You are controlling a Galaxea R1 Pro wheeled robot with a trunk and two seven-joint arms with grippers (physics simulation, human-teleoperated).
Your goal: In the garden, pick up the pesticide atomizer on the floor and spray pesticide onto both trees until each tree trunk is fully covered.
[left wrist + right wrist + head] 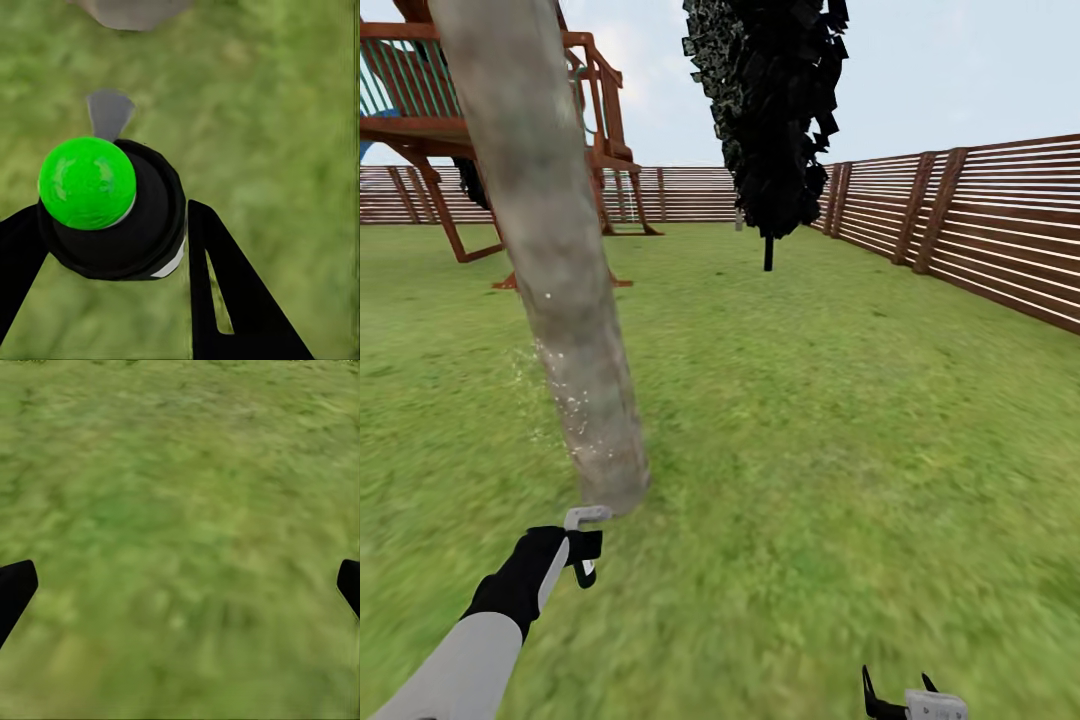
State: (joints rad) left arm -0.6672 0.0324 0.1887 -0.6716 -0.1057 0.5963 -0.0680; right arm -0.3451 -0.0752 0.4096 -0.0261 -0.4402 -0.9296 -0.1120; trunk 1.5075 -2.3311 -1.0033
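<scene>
The left gripper (582,545), at the lower left of the head view, is clamped around the sprayer (112,206), just below the foot of the leaning tree trunk (550,250) in the grass (810,420). The right gripper (905,700), at the bottom edge, hangs spread apart, holding nothing.

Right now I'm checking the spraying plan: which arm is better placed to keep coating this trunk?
Left. The left gripper is shut on the atomizer and sits close to the base of the tree trunk, where spray specks show. The right gripper is open, low over grass, away from the trunk.
</scene>
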